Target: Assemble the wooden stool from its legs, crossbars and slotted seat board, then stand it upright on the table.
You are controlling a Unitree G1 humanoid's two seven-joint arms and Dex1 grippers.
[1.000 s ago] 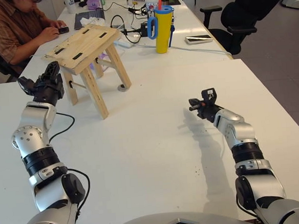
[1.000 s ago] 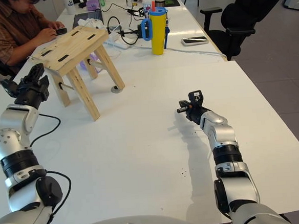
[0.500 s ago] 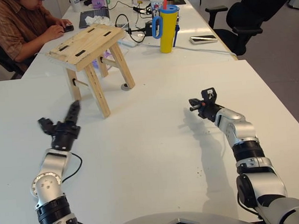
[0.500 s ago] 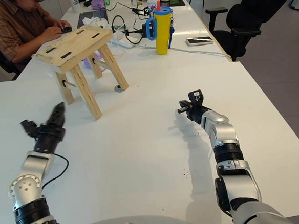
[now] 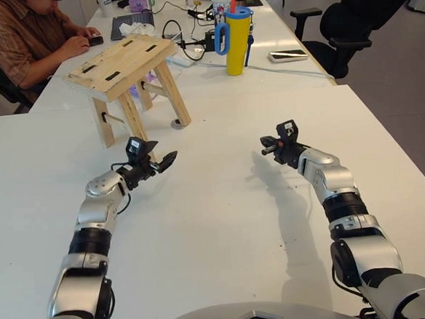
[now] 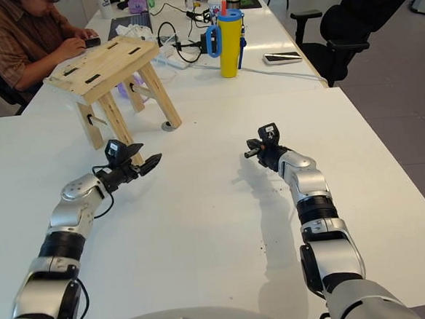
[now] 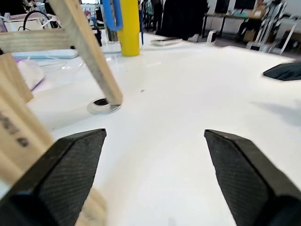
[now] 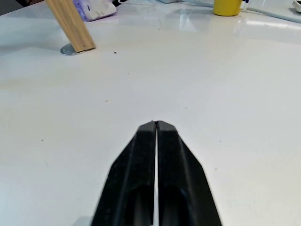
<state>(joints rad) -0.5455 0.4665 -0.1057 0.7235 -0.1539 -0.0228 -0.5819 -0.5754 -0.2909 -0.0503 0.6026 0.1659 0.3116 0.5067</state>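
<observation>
Left eye view | pale wooden four-legged stool [image 5: 122,60] assembled, upright on white table [image 5: 224,224], far left | left gripper [image 5: 158,157] spread wide just beside near leg, likely ready to steady | right gripper [image 5: 270,147] pinched together, empty, well apart, seemingly unneeded

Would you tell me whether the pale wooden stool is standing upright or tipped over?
Upright: the pale wooden stool stands on its legs on the white table, slotted seat board uppermost.
</observation>
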